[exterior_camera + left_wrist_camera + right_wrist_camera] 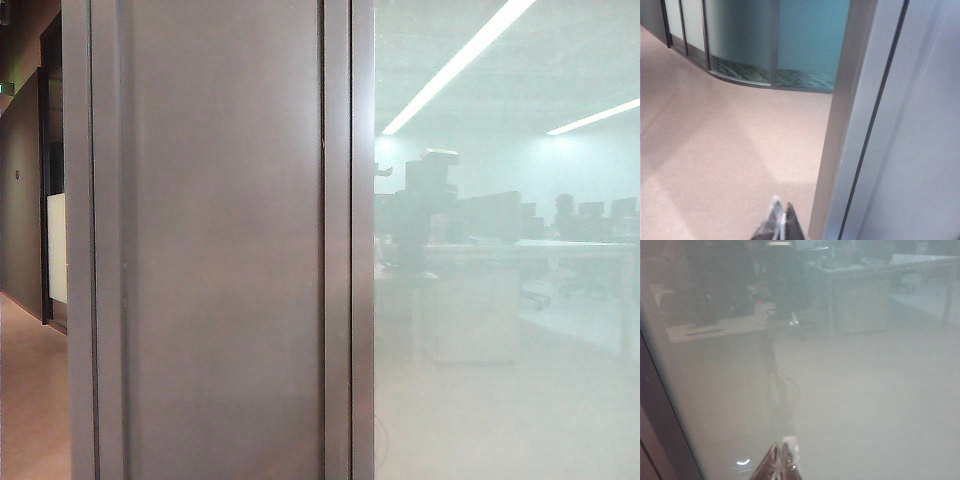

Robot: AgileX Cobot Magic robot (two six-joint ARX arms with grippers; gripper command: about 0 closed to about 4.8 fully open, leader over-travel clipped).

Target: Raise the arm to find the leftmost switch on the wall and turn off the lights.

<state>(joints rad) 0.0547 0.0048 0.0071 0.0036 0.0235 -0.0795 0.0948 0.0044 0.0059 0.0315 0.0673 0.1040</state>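
Metal fills the left of the exterior view: a broad grey brushed-metal wall panel with a thin dark vertical seam, and right beside it a frosted, milky glass pane. In that glass, the arm shows only as a hazy reflection, a dark slim upright mast with a small boxy head, standing near the metal's edge under the reflected ceiling light strips. No switch shows in any view. Left end effector hangs over the pinkish floor, its two dark fingertips pressed together, just beside the pale metal frame. Right end effector points at the frosted glass, tips likewise closed with nothing between them, and a blurred white desk shows beyond.
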